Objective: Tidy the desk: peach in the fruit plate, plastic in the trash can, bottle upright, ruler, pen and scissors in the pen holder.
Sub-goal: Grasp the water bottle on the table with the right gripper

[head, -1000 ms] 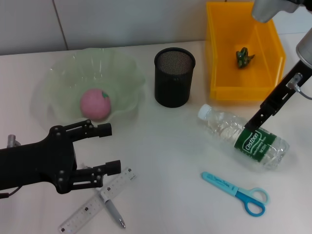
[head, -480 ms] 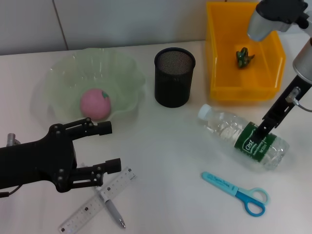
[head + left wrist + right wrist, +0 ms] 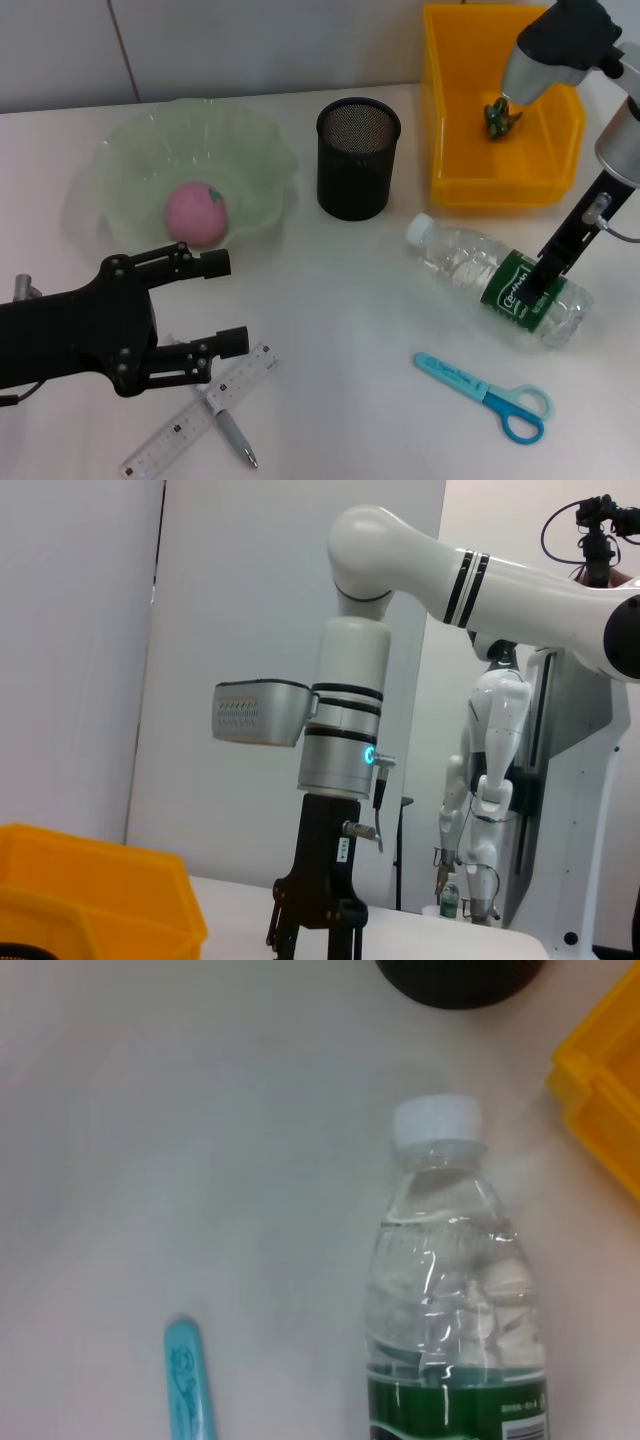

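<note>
One bottle is the business here, and from the head view the water bottle (image 3: 500, 280) lies flat on the desk (image 3: 350, 330), its long axis running slantwise, white cap toward the black mesh pen holder (image 3: 358, 170), base toward the robot's right edge; the right gripper (image 3: 538, 285) is down on the green label, right over the thick part of the body, so the bottle sits directly beneath it; whether its fingers have closed I cannot tell from here. The left gripper (image 3: 222, 305) is held well up over the left side of the desk with its fingers spread wide and nothing between them, above the ruler (image 3: 200, 412) and the pen (image 3: 232, 435); well apart from the bottle, so the right arm is plainly the nearer one. The peach (image 3: 196, 213) already rests in the fruit plate (image 3: 120, 160), the plastic scrap (image 3: 502, 116) in the yellow bin (image 3: 450, 130), the blue scissors (image 3: 485, 397) lie near the bottle's base.

Left wrist view: the right arm (image 3: 345, 740) stands upright beyond the bin; its finger ends drop out of frame.

Right wrist view: the bottle (image 3: 455, 1290) fills the frame lengthwise, cap away from the camera, label nearest it; the scissors' blade end (image 3: 188, 1380) lies alongside; no fingers show, so the grip stays unknown; standing it up, I judge, means swinging the cap end up.
</note>
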You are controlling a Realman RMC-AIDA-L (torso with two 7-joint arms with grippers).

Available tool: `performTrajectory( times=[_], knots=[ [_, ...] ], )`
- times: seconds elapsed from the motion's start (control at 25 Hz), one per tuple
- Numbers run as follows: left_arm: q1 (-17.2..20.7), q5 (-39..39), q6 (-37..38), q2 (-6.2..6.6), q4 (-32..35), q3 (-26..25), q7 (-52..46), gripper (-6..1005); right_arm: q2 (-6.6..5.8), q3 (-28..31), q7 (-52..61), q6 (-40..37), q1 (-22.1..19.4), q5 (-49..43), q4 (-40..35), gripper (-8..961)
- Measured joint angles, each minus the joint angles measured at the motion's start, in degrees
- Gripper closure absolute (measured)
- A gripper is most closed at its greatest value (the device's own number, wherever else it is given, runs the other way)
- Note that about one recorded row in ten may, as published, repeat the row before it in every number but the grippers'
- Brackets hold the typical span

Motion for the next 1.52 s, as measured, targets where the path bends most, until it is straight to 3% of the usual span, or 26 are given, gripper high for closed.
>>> performTrajectory(
  times=[1.52],
  knots=[
    [0.00,-0.82,1.13,-0.09,0.44,0.00,-0.17,207,1.83,-1.95,-0.56,7.45,-0.16,-0.80,7.51,181]
  ],
)
